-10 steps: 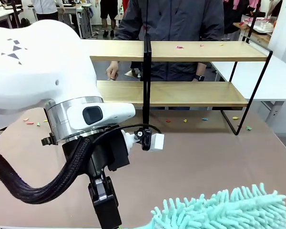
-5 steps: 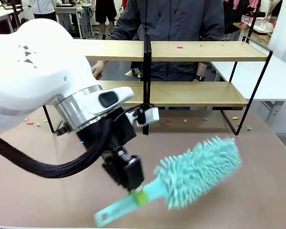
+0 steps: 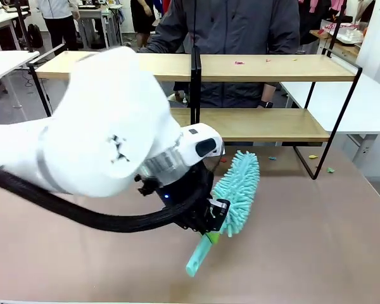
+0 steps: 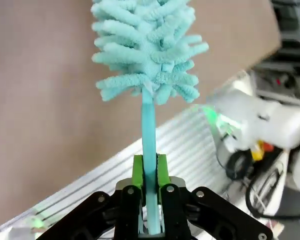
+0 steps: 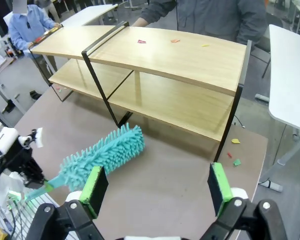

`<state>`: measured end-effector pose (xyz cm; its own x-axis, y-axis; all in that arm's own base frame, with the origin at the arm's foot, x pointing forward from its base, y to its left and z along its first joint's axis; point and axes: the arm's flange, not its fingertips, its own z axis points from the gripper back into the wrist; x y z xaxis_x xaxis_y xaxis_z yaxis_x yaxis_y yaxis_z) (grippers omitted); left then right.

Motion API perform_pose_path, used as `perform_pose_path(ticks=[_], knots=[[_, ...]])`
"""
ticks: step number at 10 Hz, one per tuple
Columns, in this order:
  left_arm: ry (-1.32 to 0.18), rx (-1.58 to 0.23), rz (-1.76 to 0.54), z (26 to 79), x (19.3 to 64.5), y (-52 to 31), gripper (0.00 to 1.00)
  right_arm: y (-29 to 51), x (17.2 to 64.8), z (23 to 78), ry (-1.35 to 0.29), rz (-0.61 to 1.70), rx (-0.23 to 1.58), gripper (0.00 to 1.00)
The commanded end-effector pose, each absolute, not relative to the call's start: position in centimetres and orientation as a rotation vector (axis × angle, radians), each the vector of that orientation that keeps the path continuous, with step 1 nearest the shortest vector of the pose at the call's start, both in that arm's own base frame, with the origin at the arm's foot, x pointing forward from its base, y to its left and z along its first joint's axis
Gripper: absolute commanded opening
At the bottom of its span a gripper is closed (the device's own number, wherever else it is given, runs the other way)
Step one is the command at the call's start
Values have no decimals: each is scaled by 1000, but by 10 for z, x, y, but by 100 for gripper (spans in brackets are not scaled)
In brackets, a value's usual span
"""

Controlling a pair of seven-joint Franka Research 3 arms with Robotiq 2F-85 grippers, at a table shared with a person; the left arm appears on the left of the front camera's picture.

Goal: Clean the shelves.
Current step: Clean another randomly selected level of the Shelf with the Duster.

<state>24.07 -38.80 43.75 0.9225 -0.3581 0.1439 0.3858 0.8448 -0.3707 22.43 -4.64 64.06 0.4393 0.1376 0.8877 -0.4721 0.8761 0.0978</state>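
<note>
Change since half a second ago: the left arm has swung in over the middle of the surface (image 3: 316,247). The teal microfibre duster (image 3: 239,187) lay near level then, head out to the right. It now stands steep, head up near the lower board and handle end down toward the near edge. The head does not touch the board.

Left tool (image 3: 210,237): clamped on the duster's handle, with a green pad pressed on either side in the wrist view.

Right tool (image 5: 157,182): jaws spread wide with nothing between them, hanging above the surface.

Shelves (image 3: 272,68): at the far side of the surface. Two long light-wood boards on a thin black frame with a central black post. Small coloured scraps (image 3: 239,63) lie on the top board, right of the post.

A person (image 3: 234,25) stands behind.
</note>
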Motion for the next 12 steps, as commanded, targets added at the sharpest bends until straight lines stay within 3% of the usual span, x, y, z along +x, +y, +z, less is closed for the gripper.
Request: perform_pose_path(ticks=[1, 3, 4, 7, 12], knots=[[-61, -275, -263, 438, 269, -414, 12, -47, 225, 641, -1054, 388, 356, 100], [-131, -321, -124, 432, 299, -438, 12, -47, 225, 641, -1054, 388, 356, 100], [-85, -293, -280, 427, 269, -399, 12, -47, 225, 641, -1054, 388, 356, 100], [-83, -293, -228, 424, 283, -412, 12, -47, 225, 641, -1054, 388, 356, 100], [-276, -252, -26, 417, 312, -454, 12, -47, 225, 641, -1054, 388, 356, 100]])
